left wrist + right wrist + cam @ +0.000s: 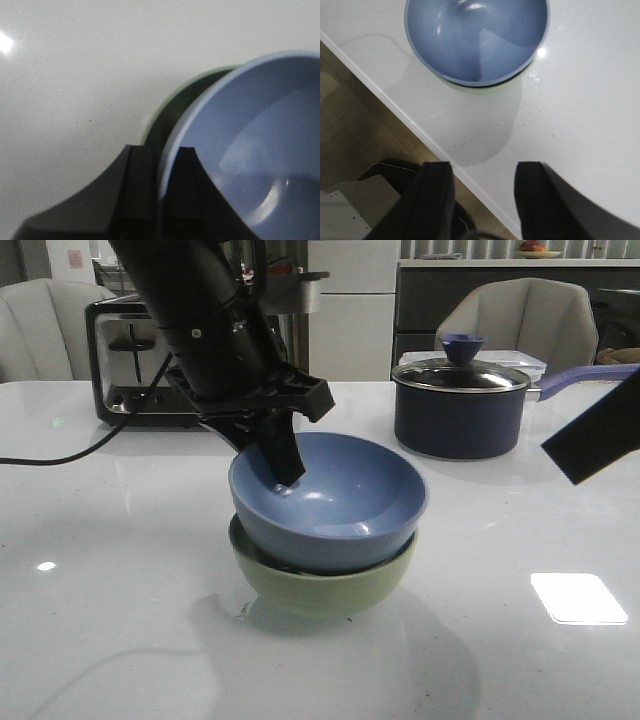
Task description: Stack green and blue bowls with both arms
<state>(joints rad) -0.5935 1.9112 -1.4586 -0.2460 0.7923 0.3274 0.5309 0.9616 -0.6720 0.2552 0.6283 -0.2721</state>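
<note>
The blue bowl (335,502) sits nested in the green bowl (320,585) at the table's middle. My left gripper (272,462) is shut on the blue bowl's left rim, one finger inside the bowl, one outside. In the left wrist view the blue bowl (250,150) fills one side, its rim pinched between the fingers (140,190), and a sliver of the green bowl (170,107) shows under it. My right gripper (482,187) is open and empty, away from the bowls, over the table's front edge. The blue bowl (475,35) shows far from the fingers in its view.
A dark navy lidded saucepan (462,405) with a long handle stands at the back right. A black toaster (135,360) stands at the back left. Part of my right arm (600,435) hangs at the right edge. Chairs stand behind the table.
</note>
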